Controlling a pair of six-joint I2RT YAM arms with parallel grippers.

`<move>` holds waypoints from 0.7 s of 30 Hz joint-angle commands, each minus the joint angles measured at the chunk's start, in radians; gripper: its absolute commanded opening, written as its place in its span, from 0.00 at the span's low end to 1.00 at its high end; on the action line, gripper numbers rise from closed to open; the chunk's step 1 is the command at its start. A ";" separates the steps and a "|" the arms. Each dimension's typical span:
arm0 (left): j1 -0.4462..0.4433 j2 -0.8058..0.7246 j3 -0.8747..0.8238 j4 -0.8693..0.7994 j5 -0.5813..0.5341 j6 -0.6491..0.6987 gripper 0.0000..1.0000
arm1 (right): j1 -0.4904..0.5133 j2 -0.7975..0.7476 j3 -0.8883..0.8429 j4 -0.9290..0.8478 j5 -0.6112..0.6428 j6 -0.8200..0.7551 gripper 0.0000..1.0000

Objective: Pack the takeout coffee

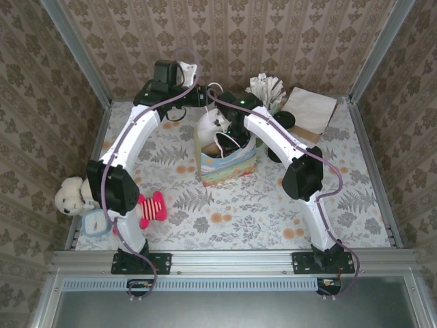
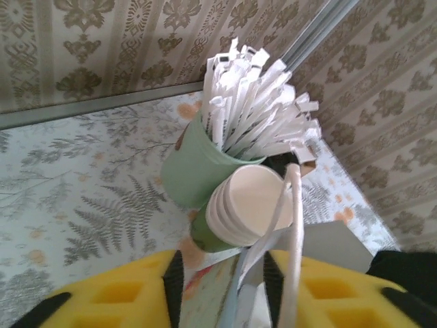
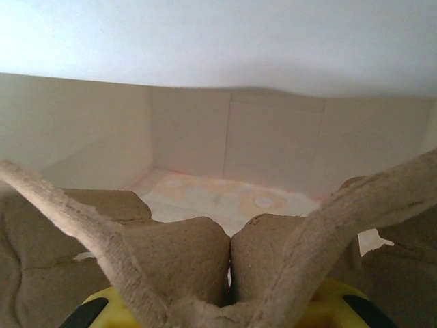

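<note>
- My right gripper (image 1: 231, 140) is down inside the gift bag (image 1: 229, 169) at frame centre. It is closed on the middle fold of a cardboard carrier (image 3: 171, 260). The bag's walls stand close all round, and its floor ahead is bare.
- My left gripper (image 2: 222, 301) straddles the bag's rim and white handle (image 2: 293, 225). I cannot tell whether it pinches them.
- The takeout coffee (image 1: 285, 121) seems to stand outside the bag, upper right of centre, tight beside my right arm. Its round black lid faces up, so its long axis is vertical. The green body is hidden.
- The cup of sticks (image 2: 198, 171) and stacked cups (image 2: 246, 205) touch each other.
- The table (image 1: 225, 215) lies open at lower centre.
</note>
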 commanded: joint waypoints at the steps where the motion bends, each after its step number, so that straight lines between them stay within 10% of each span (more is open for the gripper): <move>1: -0.003 -0.195 -0.129 -0.010 -0.034 0.067 0.57 | 0.001 0.037 0.028 -0.081 -0.024 0.033 0.22; 10: -0.153 -0.491 -0.405 0.020 0.015 0.134 0.82 | 0.001 0.044 0.028 -0.067 -0.026 0.051 0.22; 21: -0.277 -0.431 -0.353 -0.031 -0.069 0.094 0.82 | 0.009 0.038 0.020 -0.027 -0.004 0.074 0.22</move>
